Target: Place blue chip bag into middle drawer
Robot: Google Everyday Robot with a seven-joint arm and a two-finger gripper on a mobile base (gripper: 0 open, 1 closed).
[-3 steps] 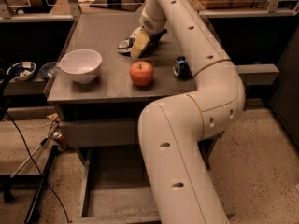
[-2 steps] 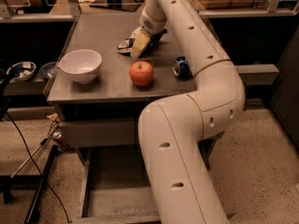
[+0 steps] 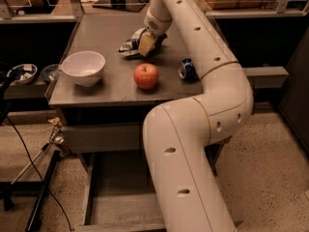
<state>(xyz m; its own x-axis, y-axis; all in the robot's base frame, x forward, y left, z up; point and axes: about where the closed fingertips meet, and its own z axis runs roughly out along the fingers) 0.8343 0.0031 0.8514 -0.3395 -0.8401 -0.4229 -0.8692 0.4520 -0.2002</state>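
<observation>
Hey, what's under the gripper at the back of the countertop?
The gripper is at the back of the countertop, down on the blue chip bag. Crinkled parts of the bag show on both sides of it; the rest is covered by the gripper.

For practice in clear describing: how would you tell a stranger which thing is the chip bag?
On the grey table, look toward the back, where the gripper reaches down. The chip bag lies at its tip, showing on both sides of it: crumpled dark blue and white foil, unlike the round bowl, apple and can.
</observation>
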